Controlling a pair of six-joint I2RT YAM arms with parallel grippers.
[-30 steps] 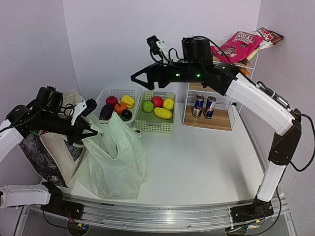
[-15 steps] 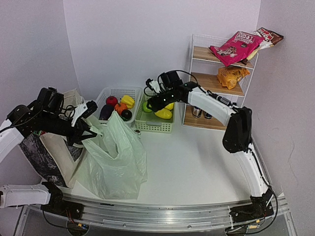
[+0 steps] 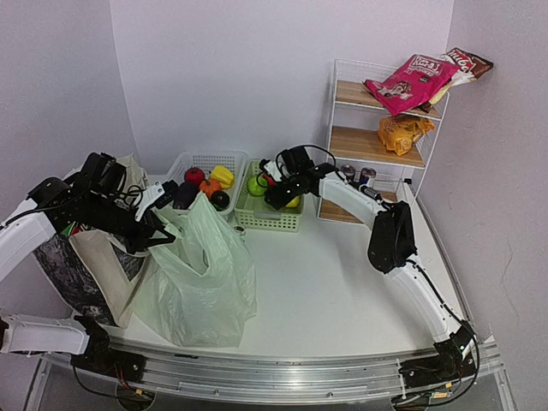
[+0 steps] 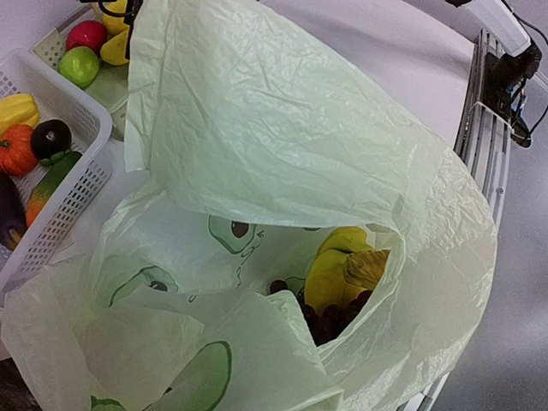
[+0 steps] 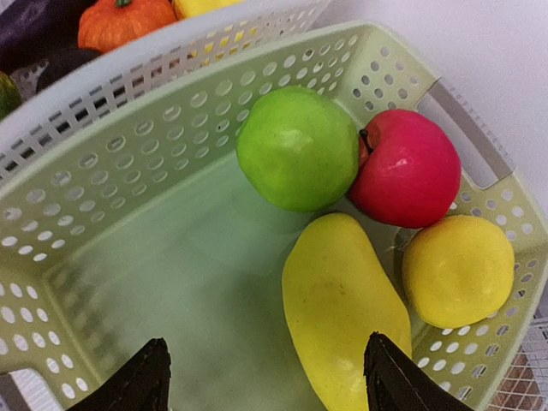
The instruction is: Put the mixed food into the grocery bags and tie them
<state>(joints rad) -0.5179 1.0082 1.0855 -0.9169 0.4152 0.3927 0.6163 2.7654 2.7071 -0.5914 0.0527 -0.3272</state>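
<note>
Over green basket [image 5: 411,64], right gripper [image 5: 267,378] held wide open, nothing grasped, only fingertips seen; long yellow fruit [image 5: 342,317] below. Left gripper [image 3: 161,231] closed on plastic bag [image 4: 282,111] rim, fingers hidden from wrist camera. Inside bag, grapes [image 4: 330,321] and yellow pieces [image 4: 338,270] partly covered by folds.

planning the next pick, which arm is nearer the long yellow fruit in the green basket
Right arm: jaws open over the long yellow fruit. Left arm away at the plastic bag.

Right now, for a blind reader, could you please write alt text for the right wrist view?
The open right gripper hovers over a green slotted basket holding a green apple, a red apple, a round yellow fruit and a long yellow fruit.
</note>
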